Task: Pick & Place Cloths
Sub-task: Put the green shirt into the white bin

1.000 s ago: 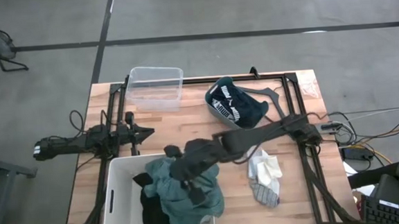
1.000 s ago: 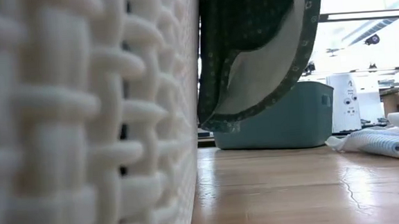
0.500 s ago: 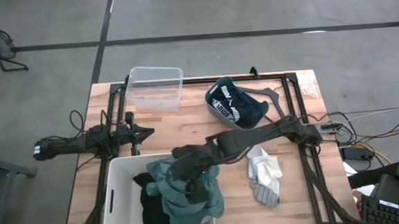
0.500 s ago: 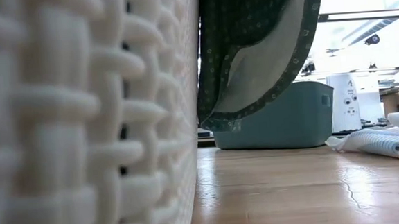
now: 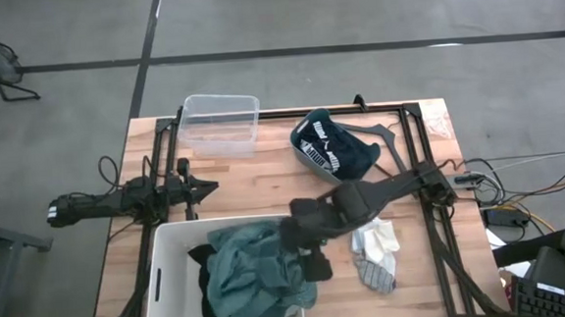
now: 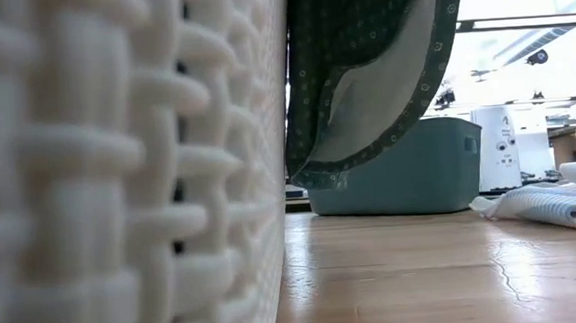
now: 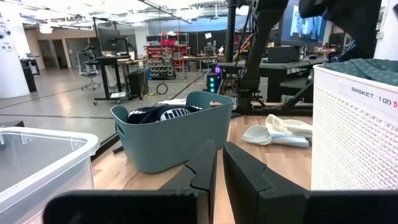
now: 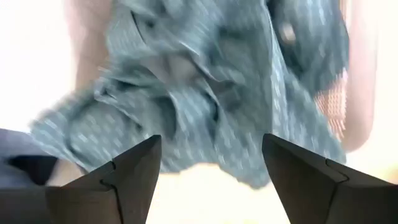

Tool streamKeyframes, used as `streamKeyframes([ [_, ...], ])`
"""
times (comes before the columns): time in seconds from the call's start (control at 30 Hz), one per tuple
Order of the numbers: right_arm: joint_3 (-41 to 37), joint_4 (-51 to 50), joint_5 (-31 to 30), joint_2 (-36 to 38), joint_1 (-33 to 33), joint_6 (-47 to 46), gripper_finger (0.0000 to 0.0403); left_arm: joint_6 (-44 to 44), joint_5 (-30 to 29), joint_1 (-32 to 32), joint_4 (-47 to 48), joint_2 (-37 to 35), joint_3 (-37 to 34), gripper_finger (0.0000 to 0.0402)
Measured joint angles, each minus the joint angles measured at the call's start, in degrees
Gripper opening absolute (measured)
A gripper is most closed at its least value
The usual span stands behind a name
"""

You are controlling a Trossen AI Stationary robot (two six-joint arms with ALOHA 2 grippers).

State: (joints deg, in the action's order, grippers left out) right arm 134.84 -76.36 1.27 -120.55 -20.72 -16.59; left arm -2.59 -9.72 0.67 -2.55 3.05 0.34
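Right gripper [image 5: 313, 258] hovers just past the right rim of the white woven basket [image 5: 162, 269], its fingers [image 8: 121, 177] spread wide and holding nothing. Inside that basket the teal-green cloth [image 5: 255, 276] lies heaped over a black cloth [image 5: 216, 302], one fold hanging over the basket's right wall. Right of the basket, white and grey cloths [image 5: 376, 251] lie on the table [image 5: 264, 179]. Beyond it, a teal bin [image 5: 333, 146] holds a dark cloth with white lettering. Left gripper [image 5: 204, 190] rests behind the basket, fingers nearly together.
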Motion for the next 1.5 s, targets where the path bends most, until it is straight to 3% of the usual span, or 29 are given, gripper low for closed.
streamKeyframes([
  [0.2,-0.5,-2.9,-7.1,-0.2,-6.0,-3.0,0.0286,0.0,0.0,0.0,0.0,0.0,0.0,0.0035],
  [0.43,-1.2,-9.4,-25.2,-0.2,-12.6,-8.7,0.0285,0.0,0.0,0.0,0.0,0.0,0.0,0.0035],
  [0.73,-10.6,-10.6,-29.3,-0.2,-18.0,-18.3,0.0244,0.0,0.0,0.0,0.0,0.0,0.0,0.0035],
  [1.03,-28.6,-8.0,-34.4,4.1,-22.4,-31.6,0.0211,0.0,0.0,0.0,0.0,0.0,0.0,0.0035],
  [1.13,-36.3,-1.6,-35.3,7.7,-24.0,-35.8,0.0203,0.0,0.0,0.0,0.0,0.0,0.0,0.0035],
  [1.27,-47.9,14.3,-36.2,13.9,-25.9,-37.1,0.0192,0.0,0.0,0.0,0.0,0.0,0.0,0.0035],
  [1.5,-70.2,55.9,-38.2,23.3,-24.7,-26.5,0.0178,0.0,0.0,0.0,0.0,0.0,0.0,0.0035],
])
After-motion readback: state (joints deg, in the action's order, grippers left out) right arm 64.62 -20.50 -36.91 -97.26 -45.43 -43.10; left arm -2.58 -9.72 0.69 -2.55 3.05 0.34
